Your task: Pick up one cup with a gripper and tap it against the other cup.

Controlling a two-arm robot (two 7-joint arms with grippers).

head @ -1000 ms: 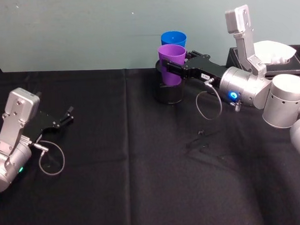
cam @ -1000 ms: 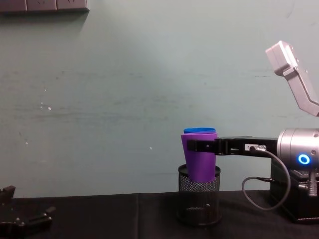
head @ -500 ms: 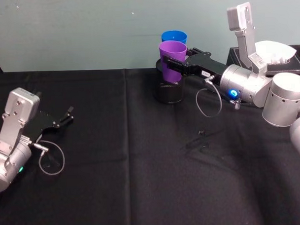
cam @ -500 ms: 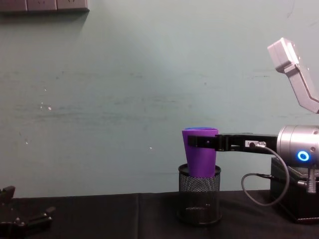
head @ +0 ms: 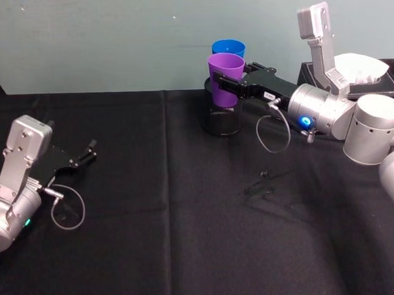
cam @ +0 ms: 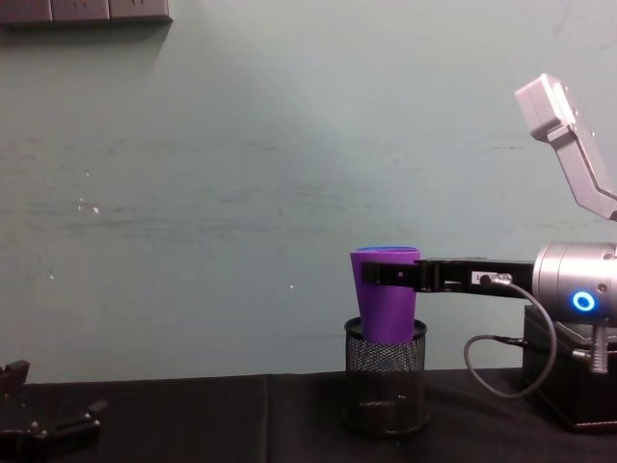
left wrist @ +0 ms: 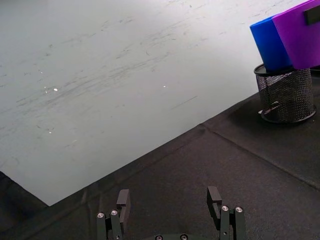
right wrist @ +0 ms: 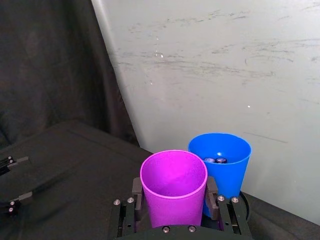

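Since 1 second ago the purple cup (head: 225, 80) has risen slightly, its tilt hardly changed. Over the last half second it has barely moved.

On the left, the left gripper (head: 88, 153) is held still low above the black-clothed table (head: 154, 220), its fingers apart and empty, well away from both cups.

At centre back, the blue cup stands on top of the black mesh pen holder (head: 222, 122). The purple cup is off the table, hanging just in front of the blue one with their rims near level. In the left wrist view the 2 walls run side by side with no gap visible, though I cannot tell whether they actually touch.

On the right, the right gripper (right wrist: 174, 195) is clamped on the purple cup, 1 finger on each side just below the rim. Its arm reaches in roughly level from the right, the blue ring lit.

The pick-up is done. The tap looks either just landing or imminent, and only that contact remains.
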